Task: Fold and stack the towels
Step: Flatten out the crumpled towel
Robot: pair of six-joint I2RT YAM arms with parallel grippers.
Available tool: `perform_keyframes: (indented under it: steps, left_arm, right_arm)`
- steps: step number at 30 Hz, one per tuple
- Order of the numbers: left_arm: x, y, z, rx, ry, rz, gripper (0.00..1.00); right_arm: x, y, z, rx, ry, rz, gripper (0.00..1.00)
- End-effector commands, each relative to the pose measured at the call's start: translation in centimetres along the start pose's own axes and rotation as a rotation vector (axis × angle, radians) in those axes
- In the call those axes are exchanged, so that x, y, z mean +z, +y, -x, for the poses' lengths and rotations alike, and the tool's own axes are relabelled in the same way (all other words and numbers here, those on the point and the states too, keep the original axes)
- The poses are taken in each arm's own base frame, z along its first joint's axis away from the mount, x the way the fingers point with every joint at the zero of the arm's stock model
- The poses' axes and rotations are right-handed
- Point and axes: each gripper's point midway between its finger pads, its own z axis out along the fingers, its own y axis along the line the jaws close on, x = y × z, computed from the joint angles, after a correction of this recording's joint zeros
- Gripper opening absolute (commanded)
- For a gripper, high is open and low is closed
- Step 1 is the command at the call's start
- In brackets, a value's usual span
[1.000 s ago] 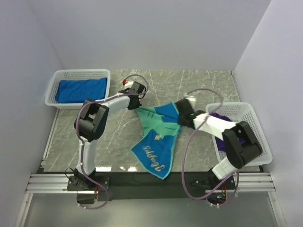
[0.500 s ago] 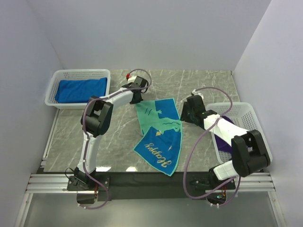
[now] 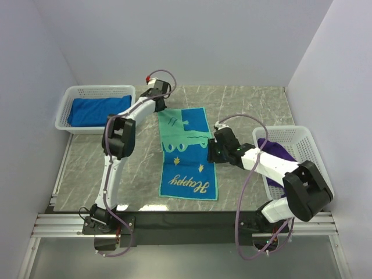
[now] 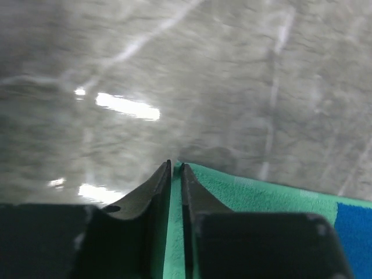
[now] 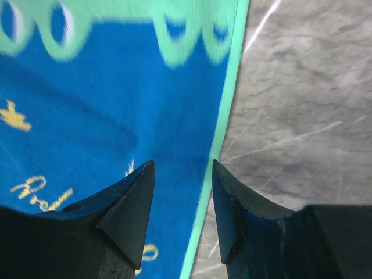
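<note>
The teal-and-blue towel (image 3: 187, 154) lies flat on the worktop (image 3: 256, 104), the left fingers (image 4: 156, 189) pinching its far corner and the right fingers (image 5: 131, 197) apart over its side edge, so folding it in half likely comes next.

No longer bunched, teal-and-blue towel (image 3: 187, 156) flat and straight; right fingers (image 5: 129, 203) off it, apart.

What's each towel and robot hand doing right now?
Teal towel: spread flat on the table.
Blue towel: folded, in the left basket.
Purple towel: bunched up in the right basket.
Left gripper: pinching the teal towel's far corner.
Right gripper: open, above the teal towel's right edge.
</note>
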Motion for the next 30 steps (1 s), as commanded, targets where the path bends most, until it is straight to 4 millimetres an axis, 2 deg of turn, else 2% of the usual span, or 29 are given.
perform_keyframes:
  steps: [1,2,3,4,6,7,8,11,12,15,16,17,18,20,21,23,24,26,27,30]
  left_arm:
    - [-5.2,0.0,7.1,-0.035,-0.144,-0.078,0.19]
    - [-5.9,0.3,7.7,-0.04,-0.156,-0.084,0.23]
    - [-6.8,0.3,8.3,-0.044,-0.166,-0.097,0.32]
    - [-8.7,0.6,9.4,-0.057,-0.192,-0.115,0.37]
    - [-10.7,0.6,10.3,-0.074,-0.208,-0.15,0.55]
    - [-13.0,0.8,11.5,-0.092,-0.238,-0.174,0.64]
    - [-14.2,1.0,11.9,-0.101,-0.248,-0.189,0.77]
    - [-19.1,2.0,13.6,-0.137,-0.294,-0.236,0.95]
    - [-22.0,2.6,14.9,-0.157,-0.333,-0.261,0.98]
    - [-25.0,4.4,14.4,-0.156,-0.348,-0.263,0.99]
    - [-26.8,5.7,14.0,-0.16,-0.366,-0.263,0.99]
    - [-27.7,6.5,13.8,-0.155,-0.379,-0.255,0.99]
    - [-29.0,7.9,12.8,-0.152,-0.388,-0.248,0.99]
    - [-30.0,9.8,11.8,-0.132,-0.407,-0.217,0.99]
    - [-30.6,11.2,10.3,-0.129,-0.416,-0.202,0.99]
    - [-30.9,13.4,9.1,-0.123,-0.439,-0.143,0.99]
    - [-31.0,14.8,7.6,-0.122,-0.44,-0.116,0.99]
    - [-31.1,16.4,6.6,-0.129,-0.461,-0.071,0.99]
    - [-31.1,17.2,5.6,-0.13,-0.461,-0.062,0.99]
    - [-30.8,18.1,4.0,-0.131,-0.467,-0.054,1.0]
  right_arm:
    - [0.2,1.5,-0.1,-0.067,0.014,0.02,0.51]
    - [0.2,2.1,-0.4,-0.093,0.022,0.023,0.51]
    - [0.3,2.0,-0.5,-0.111,0.026,0.007,0.51]
    - [0.4,2.2,-0.7,-0.119,0.032,0.005,0.51]
    - [0.6,2.3,-1.2,-0.12,0.045,-0.001,0.51]
    - [0.5,2.3,-1.3,-0.119,0.046,-0.002,0.51]
    - [0.5,2.5,-1.4,-0.125,0.043,0.001,0.51]
    - [-0.2,4.4,-1.5,-0.189,0.026,0.027,0.51]
    - [-0.7,5.9,-1.3,-0.231,0.017,0.05,0.51]
    - [-1.2,8.5,-1.0,-0.317,-0.008,0.087,0.51]
    - [-1.5,10.1,-1.7,-0.361,-0.005,0.12,0.51]
    - [-1.4,10.8,-1.8,-0.381,-0.004,0.13,0.51]
    - [-1.1,11.9,-2.0,-0.41,0.005,0.144,0.51]
    - [-1.1,14.0,-2.8,-0.464,0.02,0.186,0.51]
    - [-0.3,14.3,-3.7,-0.489,0.048,0.183,0.51]
    - [0.1,15.6,-5.1,-0.543,0.082,0.201,0.51]
    - [0.3,15.9,-5.7,-0.565,0.095,0.203,0.51]
    - [0.5,16.7,-7.4,-0.615,0.135,0.213,0.51]
    - [0.5,17.0,-7.9,-0.63,0.147,0.221,0.51]
    - [0.4,17.6,-10.5,-0.68,0.211,0.247,0.51]
